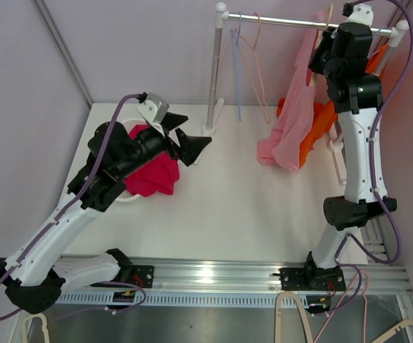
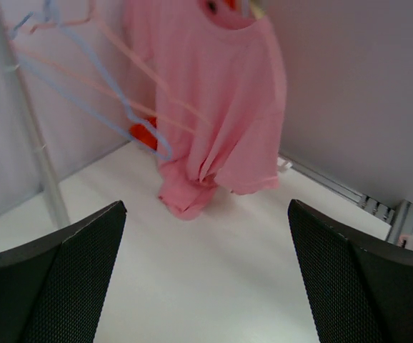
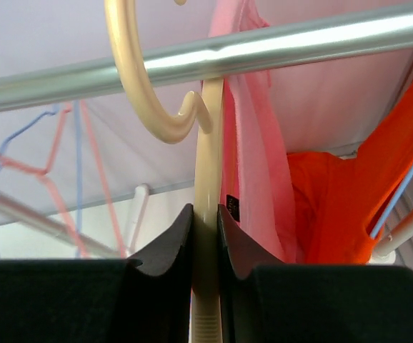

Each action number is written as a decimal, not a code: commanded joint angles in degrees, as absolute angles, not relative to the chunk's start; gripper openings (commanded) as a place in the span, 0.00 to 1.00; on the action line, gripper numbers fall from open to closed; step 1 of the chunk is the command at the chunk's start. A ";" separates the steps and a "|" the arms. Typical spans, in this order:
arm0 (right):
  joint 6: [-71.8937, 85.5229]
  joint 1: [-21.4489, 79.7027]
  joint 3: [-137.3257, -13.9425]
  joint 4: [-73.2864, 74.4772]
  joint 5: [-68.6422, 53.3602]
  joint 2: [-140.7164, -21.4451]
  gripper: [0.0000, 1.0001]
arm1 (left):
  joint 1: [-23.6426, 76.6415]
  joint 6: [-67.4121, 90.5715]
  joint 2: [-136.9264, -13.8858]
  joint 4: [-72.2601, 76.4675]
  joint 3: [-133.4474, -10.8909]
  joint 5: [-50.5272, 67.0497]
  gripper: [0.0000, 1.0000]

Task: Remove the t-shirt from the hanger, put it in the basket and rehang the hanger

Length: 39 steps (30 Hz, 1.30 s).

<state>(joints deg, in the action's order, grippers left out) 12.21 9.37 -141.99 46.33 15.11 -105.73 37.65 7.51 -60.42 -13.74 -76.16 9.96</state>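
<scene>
Right tool (image 3: 205, 218) clamped on hanger (image 3: 208, 143) neck; I'd lift straight up so it clears the rail (image 3: 299, 50). Left tool (image 2: 206, 211) apart, free.

You have a polished, bright metal rail (image 3: 278, 50), a smooth glossy cream plastic hanger (image 3: 208, 164) and a soft matt pink cloth t-shirt (image 3: 253, 157). Left claw (image 2: 206, 211): matt black (fine dimpled grain on its inner faces). Worktop (image 2: 214, 286): smooth white, faint sheen.
</scene>
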 commanded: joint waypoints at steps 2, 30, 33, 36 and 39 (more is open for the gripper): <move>14.32 10.63 -139.33 48.84 11.18 -96.25 0.00 | 47.44 -3.14 -61.25 -7.82 -76.11 14.59 0.99; 31.12 20.39 -104.06 51.94 16.43 -68.82 0.00 | 79.63 -13.46 -92.29 20.21 -70.59 -25.83 0.01; 30.24 20.21 -105.55 52.73 16.96 -69.70 0.00 | 79.72 -12.05 -90.18 21.71 -67.34 -25.49 0.01; 29.62 20.21 -105.65 52.12 16.79 -70.14 0.00 | 80.76 -10.46 -87.11 21.97 -62.78 -23.92 0.01; 28.31 19.25 -106.08 51.50 16.53 -71.54 0.00 | 84.61 -10.46 -81.75 25.65 -57.23 -16.63 0.01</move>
